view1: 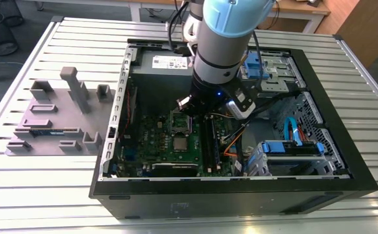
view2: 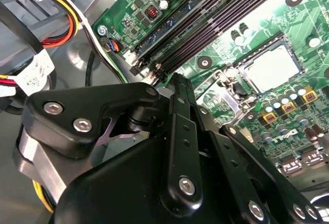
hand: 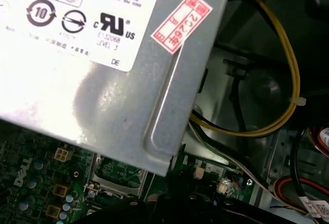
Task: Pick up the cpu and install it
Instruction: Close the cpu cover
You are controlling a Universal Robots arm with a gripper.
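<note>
The cpu (view1: 179, 143) is a small silvery square lying flat inside the metal-framed socket of the green board (view1: 159, 156), in the open computer case. In the second wrist view the cpu (view2: 270, 69) sits beside the long black memory slots (view2: 205, 29). My gripper (view1: 190, 111) hangs above the board, just beyond the socket on the side toward the grey power-supply box (view1: 166, 63). Nothing shows in my gripper (view2: 176, 80), whose tip points at the board next to the socket's raised metal plate (view2: 218, 82).
The black case walls (view1: 110, 146) ring the board. Blue drive cages (view1: 289, 148) and orange and yellow cables (view1: 231, 144) fill the case toward the exterior view's right. A grey fixture block (view1: 52, 122) with a dark memory stick stands on the slatted table at the exterior view's left.
</note>
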